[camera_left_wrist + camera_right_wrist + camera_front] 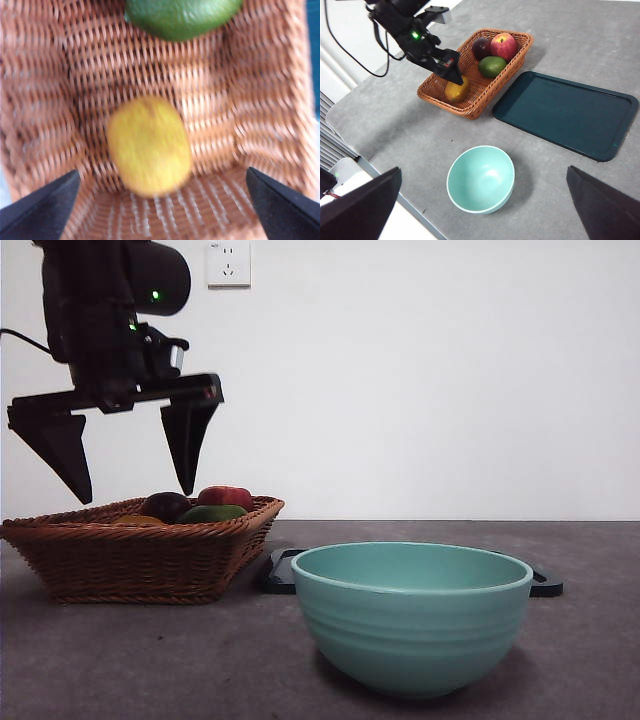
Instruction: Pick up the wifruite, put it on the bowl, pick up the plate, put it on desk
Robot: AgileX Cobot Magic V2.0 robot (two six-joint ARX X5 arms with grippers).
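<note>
Bowl (412, 615), mint-green and empty, stands nearest in the front view, lower centre-right of the frame, on the dark desk (120, 660). Behind it a dark teal tray (545, 583) lies flat, only its edges showing past the bowl's rim. At mid-left sits the brown wicker basket (140, 555), well apart from the bowl, holding a dark purple fruit (165, 506), a green fruit (212, 513) and a red apple (227, 497). The wifruite (149, 146), orange-yellow, lies on the basket floor at centre of the left wrist view, apart from the green fruit. Left gripper (125, 450) hangs over the basket at upper left, jaws spread wide, touching nothing. Right gripper (480, 210) hangs high over the desk, jaws parted and empty.
</note>
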